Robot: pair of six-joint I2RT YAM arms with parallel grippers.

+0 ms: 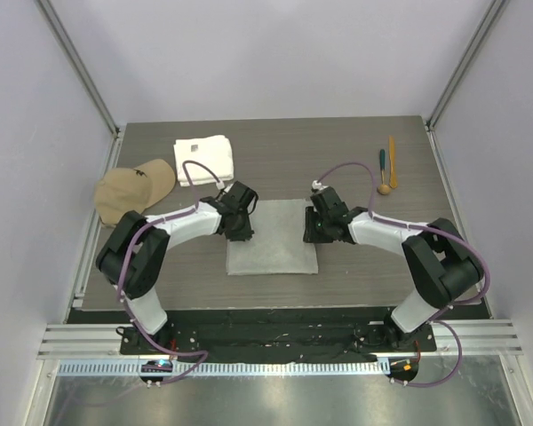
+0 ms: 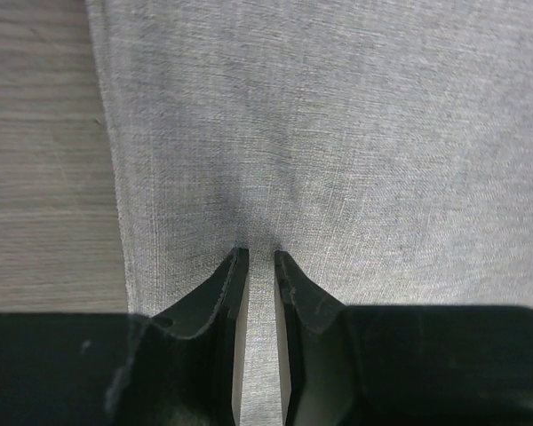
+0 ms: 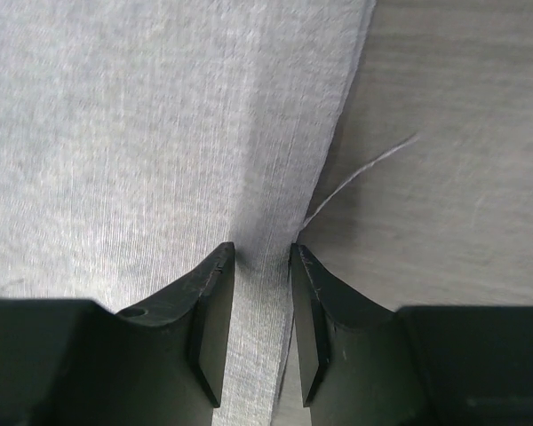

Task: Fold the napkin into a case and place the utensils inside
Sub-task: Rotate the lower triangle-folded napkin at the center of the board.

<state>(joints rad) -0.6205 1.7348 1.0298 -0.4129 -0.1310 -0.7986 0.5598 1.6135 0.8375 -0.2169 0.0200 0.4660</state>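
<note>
The light-grey napkin (image 1: 273,244) lies flat as a rough square in the middle of the table. My left gripper (image 1: 241,233) points down on its left border. In the left wrist view the left gripper (image 2: 261,256) has its jaws close together but apart, tips on the napkin (image 2: 338,133), which puckers toward them. My right gripper (image 1: 313,232) stands on the right border. The right wrist view shows the right gripper (image 3: 262,250) open and straddling the cloth edge of the napkin (image 3: 160,115). The utensils lie far right: teal-handled spoon with a tan wooden head, orange stick (image 1: 392,153).
A thick white towel (image 1: 204,158) lies folded at the back left, with a tan cap (image 1: 133,188) beside it near the left edge. A loose thread (image 3: 364,173) trails from the napkin's right edge onto the wooden table (image 3: 462,177). Frame walls stand left and right.
</note>
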